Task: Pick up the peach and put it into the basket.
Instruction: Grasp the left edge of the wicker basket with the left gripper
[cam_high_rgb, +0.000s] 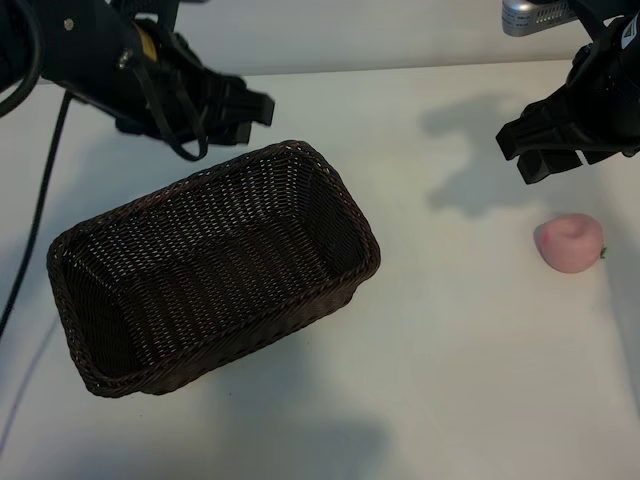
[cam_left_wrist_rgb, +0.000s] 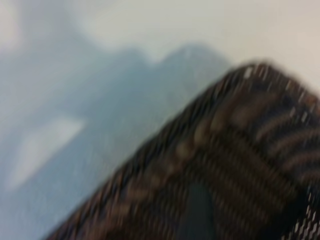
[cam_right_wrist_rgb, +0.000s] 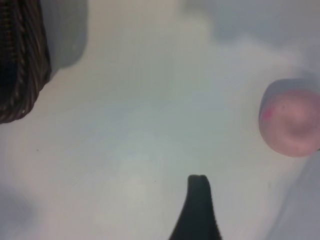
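Note:
The pale-pink peach (cam_high_rgb: 570, 242) rests on the white table at the right, well clear of the dark-brown woven basket (cam_high_rgb: 215, 265), which lies at an angle in the centre-left. My right gripper (cam_high_rgb: 537, 152) hovers open just behind and above the peach and holds nothing. In the right wrist view, one dark finger (cam_right_wrist_rgb: 199, 205) shows over bare table, with the peach (cam_right_wrist_rgb: 291, 119) off to one side and a basket corner (cam_right_wrist_rgb: 20, 65) far away. My left gripper (cam_high_rgb: 252, 118) hangs open and empty over the basket's far rim. The left wrist view shows that basket rim (cam_left_wrist_rgb: 235, 145) close up.
The white table (cam_high_rgb: 450, 360) carries only the basket and the peach. A black cable (cam_high_rgb: 40, 200) hangs from the left arm down past the basket's left end. A silver camera mount (cam_high_rgb: 535, 15) sits above the right arm.

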